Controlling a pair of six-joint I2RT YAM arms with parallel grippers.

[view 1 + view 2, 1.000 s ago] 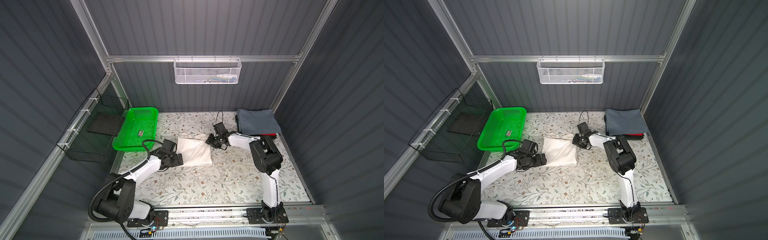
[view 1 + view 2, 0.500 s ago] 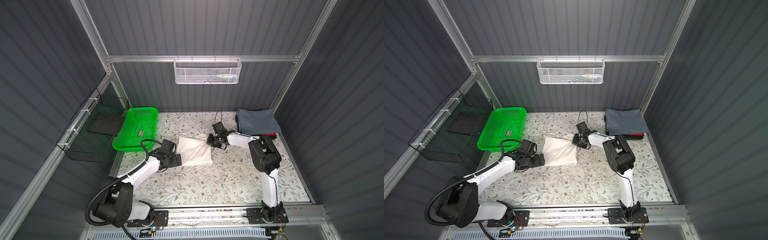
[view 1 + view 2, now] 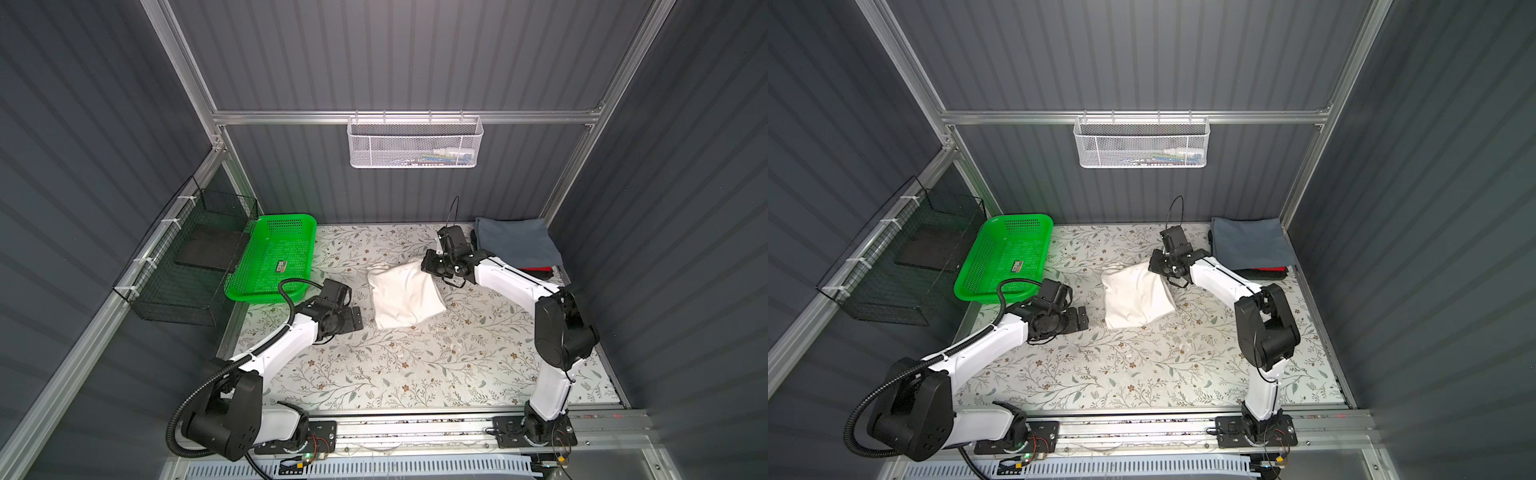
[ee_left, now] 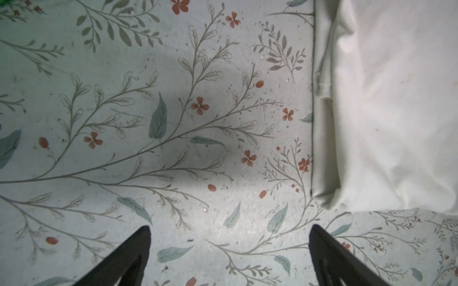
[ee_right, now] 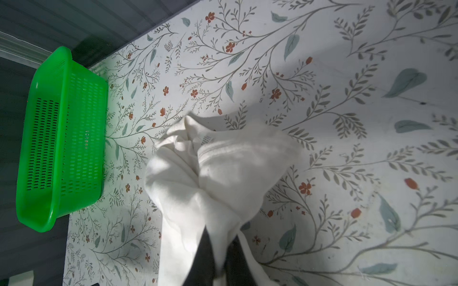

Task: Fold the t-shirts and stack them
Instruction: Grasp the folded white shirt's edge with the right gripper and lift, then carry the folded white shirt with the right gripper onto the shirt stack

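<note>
The bare floral counter (image 3: 395,365) runs wide and free on the near side of both arms, up to its front edge.

The left fingers (image 3: 354,319) (image 3: 1079,319) (image 4: 124,260) are spread wide and hold nothing. They sit low over the counter, with only flower print between their tips. Just ahead of them, apart from both tips, lies the straight folded edge of the cream-white tee (image 3: 405,297) (image 3: 1136,299) (image 4: 384,111). The green basket (image 3: 286,217) (image 5: 62,123) stands to their outer side, near the arm, with a strip of counter between.

The tee lies between the two sets of fingers as a plump, roughly square bundle with soft creases. Its side toward the left fingers rests flat on the counter.

The right fingers (image 3: 430,266) (image 3: 1156,266) (image 5: 205,260) are closed on the tee's far corner. White cloth is pinched between them and bunches in folds just ahead of them, and that corner looks raised off the counter. A patch of small grey printing, probably a neck label, shows in the bunched part.

Behind the right fingers, in the back corner, a slate grey-blue tee (image 3: 515,245) (image 3: 1248,243) lies folded on top of a red tee (image 3: 538,269) (image 3: 1268,270). Only a narrow gap of counter separates this stack from them.
</note>
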